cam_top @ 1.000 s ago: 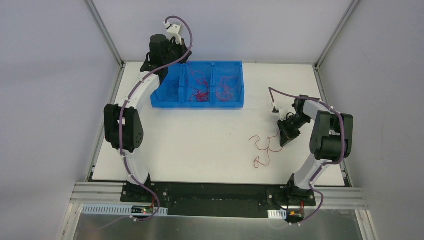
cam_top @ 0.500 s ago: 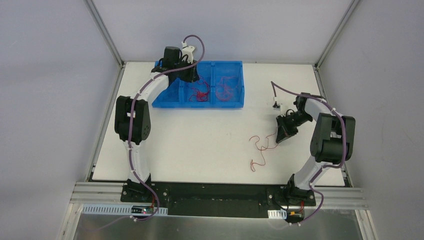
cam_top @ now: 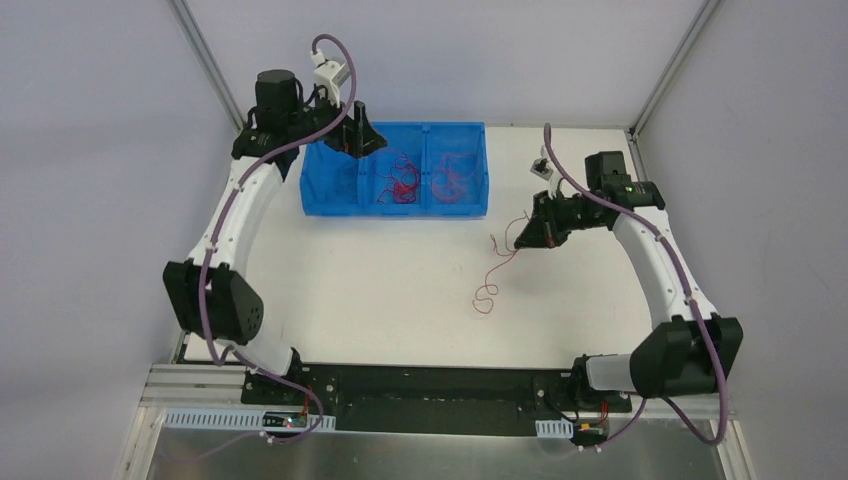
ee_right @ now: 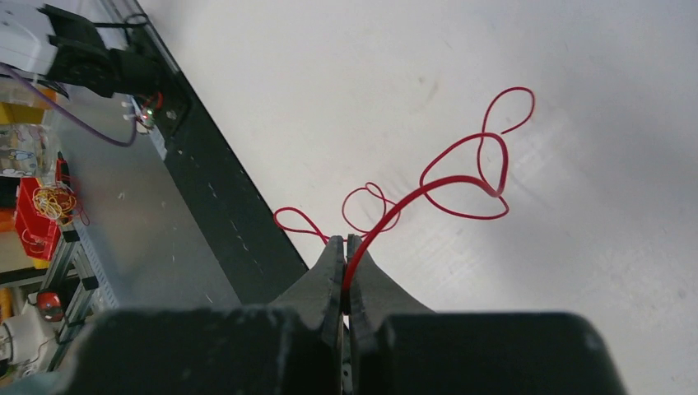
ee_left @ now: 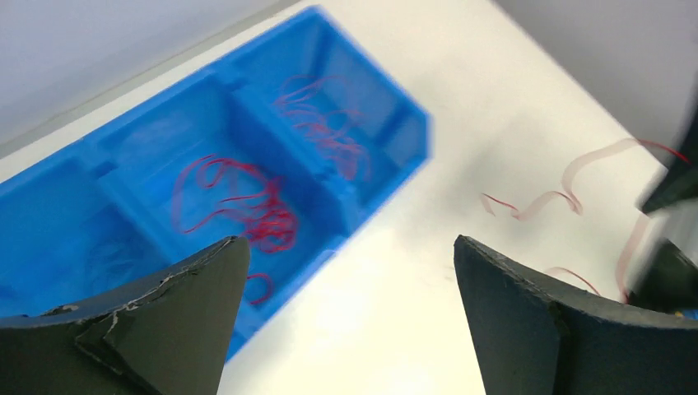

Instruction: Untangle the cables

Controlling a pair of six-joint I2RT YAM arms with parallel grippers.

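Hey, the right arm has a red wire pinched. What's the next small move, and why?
Probably bring the right gripper and the open left gripper together, so the left can take the red cable. The right jaws are shut on the cable partway along, the rest trails toward the table, and the left gripper hangs open over the bin, holding nothing.

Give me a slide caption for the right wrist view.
Right gripper shut on a thin, curly red cable that loops out over the white table.
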